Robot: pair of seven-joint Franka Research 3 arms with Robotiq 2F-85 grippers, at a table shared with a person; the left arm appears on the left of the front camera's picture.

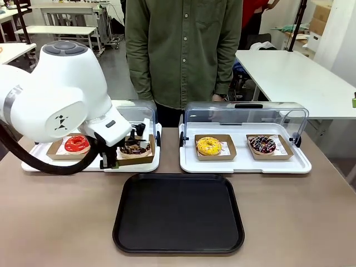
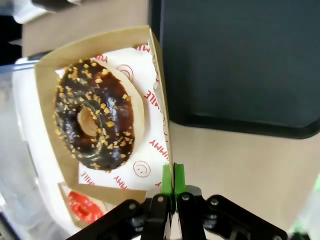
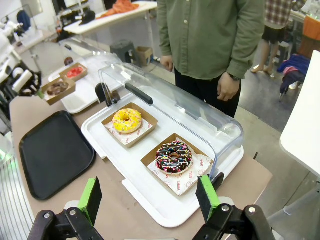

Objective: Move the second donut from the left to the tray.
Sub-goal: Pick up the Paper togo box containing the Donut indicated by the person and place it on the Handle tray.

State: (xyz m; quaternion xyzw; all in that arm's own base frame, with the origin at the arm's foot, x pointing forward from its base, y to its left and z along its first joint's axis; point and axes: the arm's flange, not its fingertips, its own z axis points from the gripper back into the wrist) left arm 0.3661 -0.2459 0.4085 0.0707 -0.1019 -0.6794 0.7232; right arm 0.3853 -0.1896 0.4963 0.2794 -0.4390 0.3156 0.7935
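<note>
I see the tray (image 1: 178, 214) near the middle, with the second donut from the left (image 1: 133, 148) in its cardboard holder (image 2: 100, 45) lifted off the left display tray (image 1: 33, 162). My left gripper (image 2: 173, 181) is pinched on the holder's near wall, and the right gripper (image 3: 150, 197) hangs spread wide with nothing in it. I judge the grasp made; next comes the carry rightward to the tray.

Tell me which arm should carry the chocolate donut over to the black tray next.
Left. The left gripper is already shut on the edge of the cardboard holder of the chocolate donut, right beside the black tray. The right gripper hangs open, farther away.
</note>
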